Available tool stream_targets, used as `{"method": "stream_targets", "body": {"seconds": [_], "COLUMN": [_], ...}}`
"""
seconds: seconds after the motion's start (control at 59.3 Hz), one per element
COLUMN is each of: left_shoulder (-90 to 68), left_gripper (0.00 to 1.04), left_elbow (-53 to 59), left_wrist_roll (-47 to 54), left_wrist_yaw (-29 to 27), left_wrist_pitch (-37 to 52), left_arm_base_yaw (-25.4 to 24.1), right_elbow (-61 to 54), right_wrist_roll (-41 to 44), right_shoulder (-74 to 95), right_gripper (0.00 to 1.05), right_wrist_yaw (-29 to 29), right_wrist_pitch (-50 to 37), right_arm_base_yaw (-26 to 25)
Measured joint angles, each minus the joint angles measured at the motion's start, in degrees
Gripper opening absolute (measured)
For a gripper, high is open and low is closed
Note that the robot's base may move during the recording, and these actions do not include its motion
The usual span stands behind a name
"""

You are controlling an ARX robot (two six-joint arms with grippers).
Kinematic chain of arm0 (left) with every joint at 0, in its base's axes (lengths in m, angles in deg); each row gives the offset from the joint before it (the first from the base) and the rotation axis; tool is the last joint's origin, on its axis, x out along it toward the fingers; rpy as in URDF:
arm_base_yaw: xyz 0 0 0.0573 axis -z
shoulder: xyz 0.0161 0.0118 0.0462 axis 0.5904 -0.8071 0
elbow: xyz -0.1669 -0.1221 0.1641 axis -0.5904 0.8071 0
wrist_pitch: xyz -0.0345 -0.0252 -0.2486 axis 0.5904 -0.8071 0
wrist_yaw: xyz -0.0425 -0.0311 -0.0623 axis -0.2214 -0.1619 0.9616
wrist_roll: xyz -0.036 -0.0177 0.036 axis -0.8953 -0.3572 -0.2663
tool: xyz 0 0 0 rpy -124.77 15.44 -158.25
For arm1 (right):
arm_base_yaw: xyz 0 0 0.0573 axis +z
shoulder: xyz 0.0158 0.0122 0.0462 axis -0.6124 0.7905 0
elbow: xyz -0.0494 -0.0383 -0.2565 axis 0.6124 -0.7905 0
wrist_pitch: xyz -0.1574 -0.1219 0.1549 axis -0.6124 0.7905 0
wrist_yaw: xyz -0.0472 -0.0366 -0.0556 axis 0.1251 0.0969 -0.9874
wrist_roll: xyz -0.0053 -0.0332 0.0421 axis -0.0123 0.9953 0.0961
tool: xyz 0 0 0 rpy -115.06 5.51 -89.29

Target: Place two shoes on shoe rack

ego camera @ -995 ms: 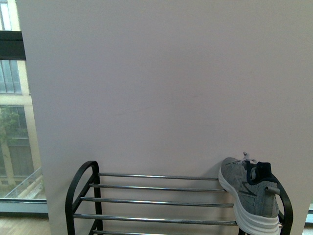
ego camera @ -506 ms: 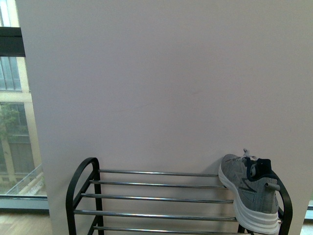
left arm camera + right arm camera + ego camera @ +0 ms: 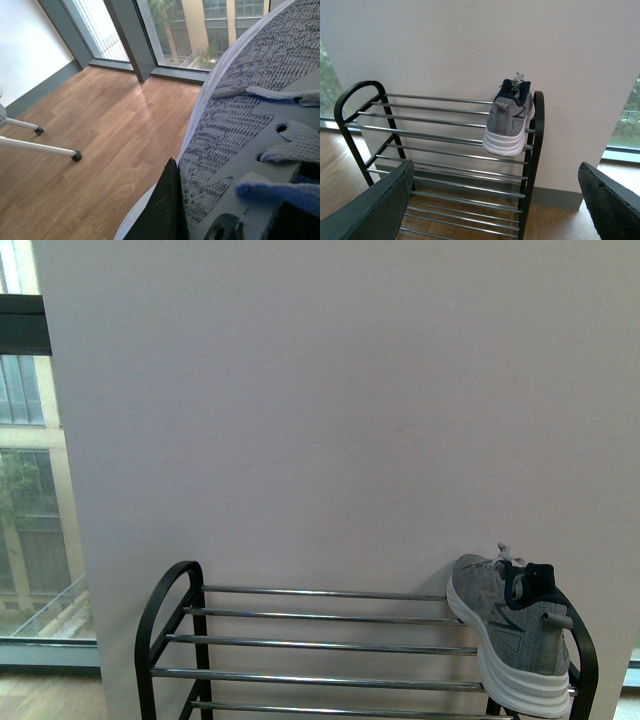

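A plain white wall point(image 3: 320, 390) fills most of my front view, with tall windows point(image 3: 25, 490) at its left edge. In the left wrist view, a wood-plank floor point(image 3: 100, 135) runs out to more windows.

The shoe rack point(image 3: 165, 620) stands against the wall: black side frames with rounded tops, and thin chrome bars as shelves. In the front view only its top tier shows. The right wrist view shows several tiers below that one, all bare.

One grey sneaker point(image 3: 510, 640) sits on the top tier at the rack's right end, just beside the right side frame. It is tilted, with its toe toward the wall and its dark-collared heel and white sole toward me.

A second grey sneaker point(image 3: 240, 125) crowds the left wrist view, all knit upper, eyelets and pale laces. My left pincer point(image 3: 225, 220) is pinching it, with one black finger point(image 3: 160, 210) pressed against its white sole edge.

My right pincer point(image 3: 492, 210) is spread wide and holds nothing. It faces the rack, well apart from it.

Two white legs on black castors point(image 3: 35, 145) stand on the floor near the wall.
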Motion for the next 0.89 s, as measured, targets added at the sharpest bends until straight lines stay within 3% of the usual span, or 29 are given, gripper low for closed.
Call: {"method": "stream_targets", "body": {"seconds": [0.894], "left_shoulder": [0.00], "left_gripper": [0.02], "left_elbow": [0.00], "left_wrist_roll": [0.00], "left_wrist_yaw": [0.00], "left_wrist_pitch": [0.00], "left_arm_base_yaw": [0.00], "right_elbow": [0.00], "right_wrist_roll": [0.00], "right_shoulder": [0.00], "right_gripper": [0.95], "right_wrist_yaw": [0.00], "right_wrist_pitch": [0.00], "right_arm_base_yaw": [0.00]}}
